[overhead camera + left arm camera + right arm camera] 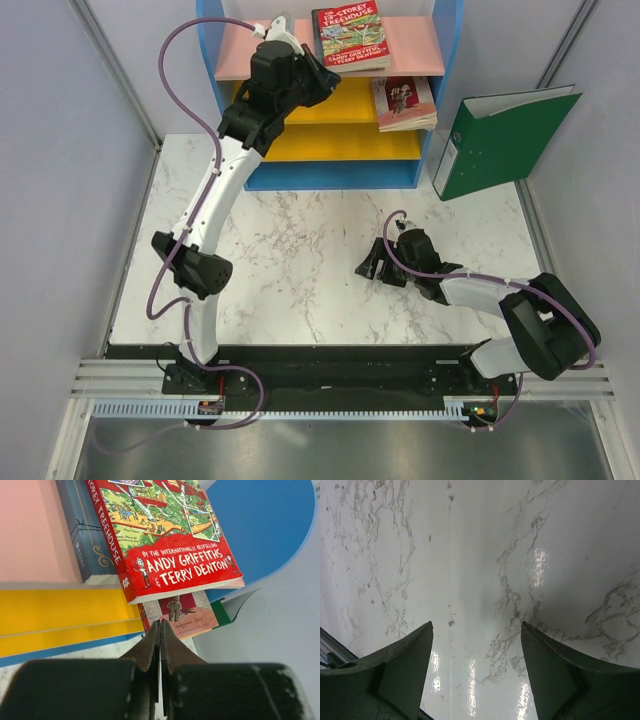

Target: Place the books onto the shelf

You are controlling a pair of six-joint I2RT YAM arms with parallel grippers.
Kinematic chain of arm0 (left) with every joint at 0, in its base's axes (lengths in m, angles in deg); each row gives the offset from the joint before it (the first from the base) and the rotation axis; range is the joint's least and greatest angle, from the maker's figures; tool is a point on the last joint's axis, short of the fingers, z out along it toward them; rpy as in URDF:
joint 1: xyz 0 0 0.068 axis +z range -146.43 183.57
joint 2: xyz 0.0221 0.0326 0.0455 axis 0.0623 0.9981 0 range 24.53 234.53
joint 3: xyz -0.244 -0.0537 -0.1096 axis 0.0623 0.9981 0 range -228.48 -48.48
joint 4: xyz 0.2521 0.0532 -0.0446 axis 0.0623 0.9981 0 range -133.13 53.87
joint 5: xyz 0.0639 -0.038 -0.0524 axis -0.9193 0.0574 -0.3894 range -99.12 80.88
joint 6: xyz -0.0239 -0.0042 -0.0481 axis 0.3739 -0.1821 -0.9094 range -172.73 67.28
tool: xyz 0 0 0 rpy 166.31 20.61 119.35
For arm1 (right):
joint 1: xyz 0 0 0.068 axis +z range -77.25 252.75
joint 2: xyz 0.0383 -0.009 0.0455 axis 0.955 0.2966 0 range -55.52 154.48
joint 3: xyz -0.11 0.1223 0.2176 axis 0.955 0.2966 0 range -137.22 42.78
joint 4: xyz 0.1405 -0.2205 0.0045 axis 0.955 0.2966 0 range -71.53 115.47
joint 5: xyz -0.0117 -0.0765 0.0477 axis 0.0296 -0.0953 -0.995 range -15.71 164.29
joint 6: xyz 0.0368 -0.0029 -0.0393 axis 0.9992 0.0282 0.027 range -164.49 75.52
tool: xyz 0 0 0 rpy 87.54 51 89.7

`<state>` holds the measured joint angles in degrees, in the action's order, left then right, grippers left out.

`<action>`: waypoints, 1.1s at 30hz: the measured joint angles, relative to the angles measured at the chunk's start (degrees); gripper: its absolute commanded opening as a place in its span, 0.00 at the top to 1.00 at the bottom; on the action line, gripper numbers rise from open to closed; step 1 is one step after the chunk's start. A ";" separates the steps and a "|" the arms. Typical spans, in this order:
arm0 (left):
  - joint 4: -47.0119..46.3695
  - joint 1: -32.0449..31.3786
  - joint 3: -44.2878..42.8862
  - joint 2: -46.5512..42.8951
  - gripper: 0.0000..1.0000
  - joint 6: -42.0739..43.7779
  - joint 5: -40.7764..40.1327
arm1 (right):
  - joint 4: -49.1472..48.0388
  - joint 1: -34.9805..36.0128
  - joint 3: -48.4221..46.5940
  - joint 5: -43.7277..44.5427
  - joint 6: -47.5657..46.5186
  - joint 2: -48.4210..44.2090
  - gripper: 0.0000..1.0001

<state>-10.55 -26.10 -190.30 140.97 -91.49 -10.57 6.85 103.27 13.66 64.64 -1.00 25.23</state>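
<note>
Left gripper (160, 625) clenched on nothing before the shelf (447, 40), Treehouse book (350, 35) atop dark blue book (82, 535) on pink top board (265, 55), maroon book (405, 102) on yellow board (340, 105) below, right gripper (476, 625) spread empty above marble table (300, 250)

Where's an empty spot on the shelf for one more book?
The lower yellow board looks bare where it shows. The pink top board has a bare strip right of the Treehouse book. The upper yellow board is crowded at its right end by a small maroon book.
</note>
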 measured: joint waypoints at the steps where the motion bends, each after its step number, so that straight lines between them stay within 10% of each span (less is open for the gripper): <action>1: -0.48 0.07 0.00 0.22 0.98 -0.42 0.02 | 0.00 0.00 0.00 0.00 0.00 0.07 0.22; 33: -7.30 3.32 0.00 3.45 0.98 -3.85 1.03 | 0.00 0.00 0.00 0.00 0.00 0.22 0.22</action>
<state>-17.85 -22.77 -190.30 144.43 -95.34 -9.54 6.85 103.27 13.66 64.64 -1.00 25.44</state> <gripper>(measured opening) 0.025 0.782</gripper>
